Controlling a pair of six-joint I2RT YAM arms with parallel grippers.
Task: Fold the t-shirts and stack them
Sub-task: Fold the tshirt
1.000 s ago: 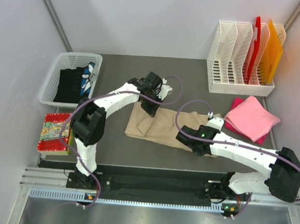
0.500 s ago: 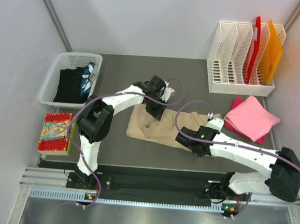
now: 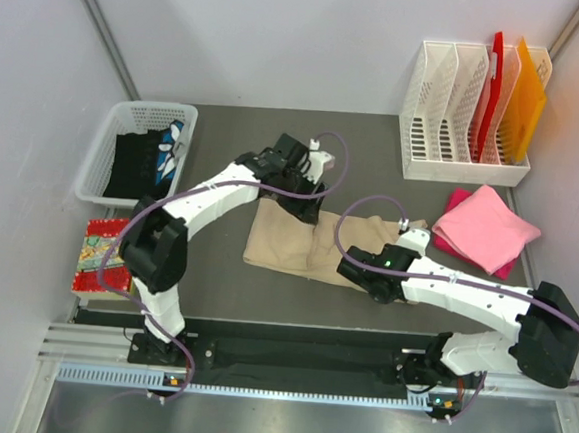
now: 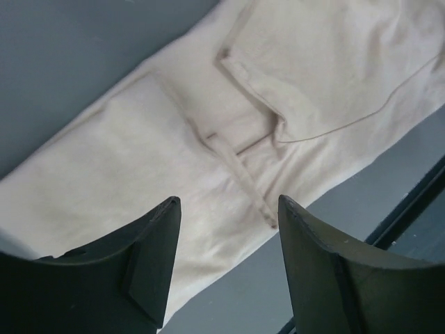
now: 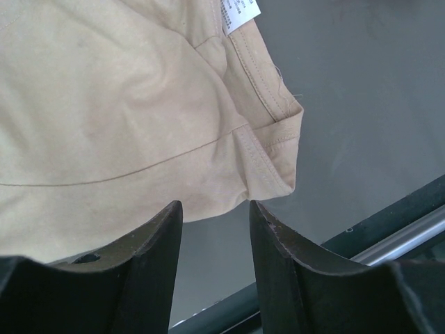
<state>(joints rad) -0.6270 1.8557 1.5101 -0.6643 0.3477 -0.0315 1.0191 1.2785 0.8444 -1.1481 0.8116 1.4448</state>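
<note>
A beige t-shirt lies partly folded in the middle of the dark table. My left gripper hovers over its far edge, open, with nothing between the fingers. In the left wrist view the t-shirt lies flat below the left gripper, a sleeve folded over it. My right gripper hangs over the shirt's near right part, open and empty. The right wrist view shows the shirt's hemmed corner just past the right gripper. A folded pink t-shirt rests on a darker pink one at the right.
A white basket holding dark clothes stands at the back left. A white file rack with red and orange folders is at the back right. A red patterned packet lies at the front left. The table's front rail runs close under the right gripper.
My left gripper has opened and let go of the beige t-shirt, then lifted slightly toward the back. The shirt's left part now lies flatter. The right arm has barely moved.
</note>
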